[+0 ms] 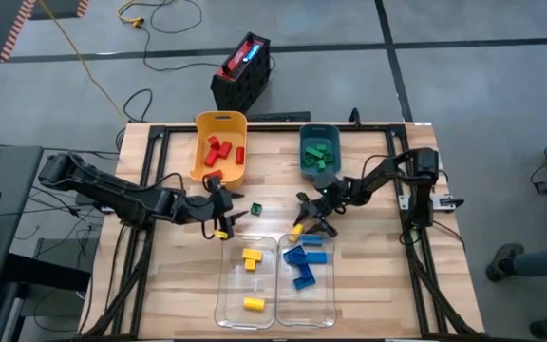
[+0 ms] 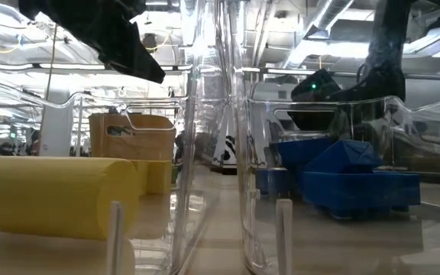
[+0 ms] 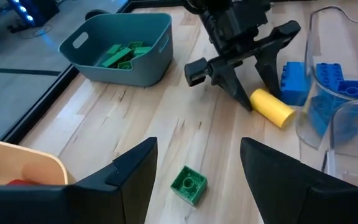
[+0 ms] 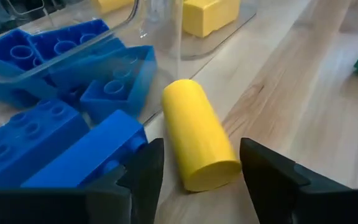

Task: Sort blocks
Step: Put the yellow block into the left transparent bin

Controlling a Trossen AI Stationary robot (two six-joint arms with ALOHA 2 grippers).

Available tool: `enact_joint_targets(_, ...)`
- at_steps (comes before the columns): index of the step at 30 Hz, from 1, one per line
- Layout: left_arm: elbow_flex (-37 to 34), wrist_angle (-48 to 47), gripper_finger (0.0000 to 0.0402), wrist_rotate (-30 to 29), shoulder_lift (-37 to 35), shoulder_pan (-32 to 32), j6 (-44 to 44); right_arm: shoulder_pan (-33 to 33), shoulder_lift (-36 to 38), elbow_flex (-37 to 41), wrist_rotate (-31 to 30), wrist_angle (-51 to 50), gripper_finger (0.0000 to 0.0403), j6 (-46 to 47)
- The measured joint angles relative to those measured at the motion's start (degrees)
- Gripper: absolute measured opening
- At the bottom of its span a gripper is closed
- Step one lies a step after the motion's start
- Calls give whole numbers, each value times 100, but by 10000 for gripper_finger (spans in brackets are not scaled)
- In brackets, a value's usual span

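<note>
Blocks sorted mostly by colour on a wooden counter (image 1: 368,256). Red blocks (image 1: 220,150) in the yellow bin (image 1: 220,121) at the far side, green blocks (image 1: 318,155) in the teal bin (image 1: 318,130) beside it. Nearer the front, two clear bins side by side: yellow blocks (image 1: 252,258) in the left clear bin (image 1: 245,316), blue blocks (image 1: 305,263) in the right clear bin (image 1: 307,318).

Right gripper (image 1: 313,218) low over the counter just beyond the right clear bin, fingers (image 4: 272,171) spread apart and empty, straddling a yellow cylinder block (image 4: 199,134) lying on its side on the wood, not touching it as far as visible. Cylinder close against the outer wall of the right clear bin, with a loose blue block (image 3: 295,82) just beside it on the counter.

Left gripper (image 1: 222,214) near the middle of the counter, in front of the yellow bin, fingers (image 3: 132,171) likewise apart and holding nothing. Single small green block (image 3: 189,184) flat on the wood, hollow underside up, between the two grippers and just ahead of the left one, untouched.
</note>
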State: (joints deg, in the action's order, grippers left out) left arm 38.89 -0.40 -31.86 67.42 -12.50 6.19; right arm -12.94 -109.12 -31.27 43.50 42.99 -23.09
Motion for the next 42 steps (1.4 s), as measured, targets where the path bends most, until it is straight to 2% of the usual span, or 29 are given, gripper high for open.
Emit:
enact_joint_targets(13, 162, -48, 224, 0, 0, 34, 9, -71, 4, -11, 1, -38, 127, -102)
enact_joint_targets(23, 164, -337, 224, 78, 0, 31, 263, -315, 227, -8, -28, -141, 128, -33)
enact_joint_targets(28, 164, -350, 224, 190, 0, 10, 265, -542, 697, -6, -28, -355, 128, 14)
enact_joint_targets(36, 164, -260, 224, 157, 0, -11, 119, -682, 1991, -6, -177, -716, 128, 50)
enact_joint_targets(40, 164, -247, 224, 150, 0, -138, 115, -446, 2632, -34, -266, -752, 128, 400)
enact_joint_targets(42, 200, -263, 224, 32, 2, -291, 18, -159, 2899, -153, -561, -1000, 128, 657)
